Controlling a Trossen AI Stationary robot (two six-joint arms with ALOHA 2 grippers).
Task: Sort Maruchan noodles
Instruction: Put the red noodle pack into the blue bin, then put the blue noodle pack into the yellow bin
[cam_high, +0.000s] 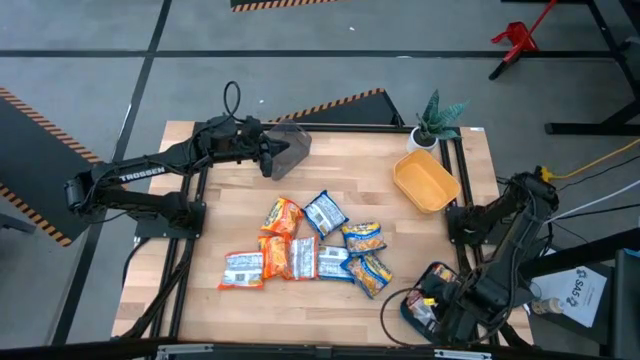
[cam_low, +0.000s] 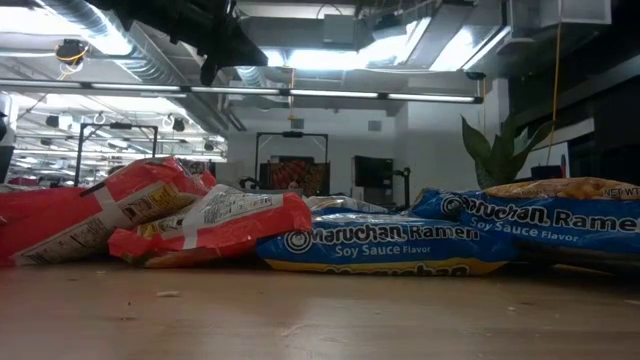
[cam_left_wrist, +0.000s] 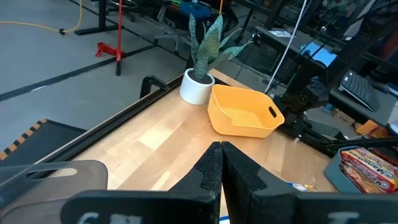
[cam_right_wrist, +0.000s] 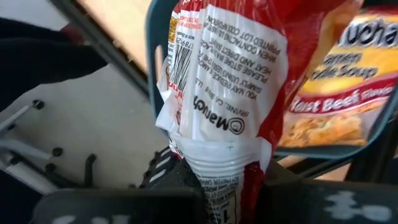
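Observation:
Several Maruchan packets (cam_high: 310, 250), orange, red and blue, lie in a loose pile at the table's middle; the low view shows them close up (cam_low: 380, 245). My right gripper (cam_high: 432, 305) is at the near right corner over the teal container (cam_high: 412, 312), shut on a red-and-white packet (cam_right_wrist: 230, 81). A roast beef packet (cam_right_wrist: 329, 93) lies in that container. My left gripper (cam_left_wrist: 221, 165) is shut and empty, above the table's far left beside the grey container (cam_high: 290, 145). My right gripper pinches the red-and-white packet by its white crimped end (cam_right_wrist: 217, 165) between its two fingers. The packet reaches ahead of the fingers, its printed back showing, over the teal container's rim (cam_right_wrist: 149, 37) and the roast beef packet. Whether its far end rests there I cannot tell.
A yellow container (cam_high: 427, 180) and a small potted plant (cam_high: 435, 120) stand at the far right. Bare wood lies between the pile and the yellow container. A black frame rail runs around the table's edges (cam_high: 185, 250).

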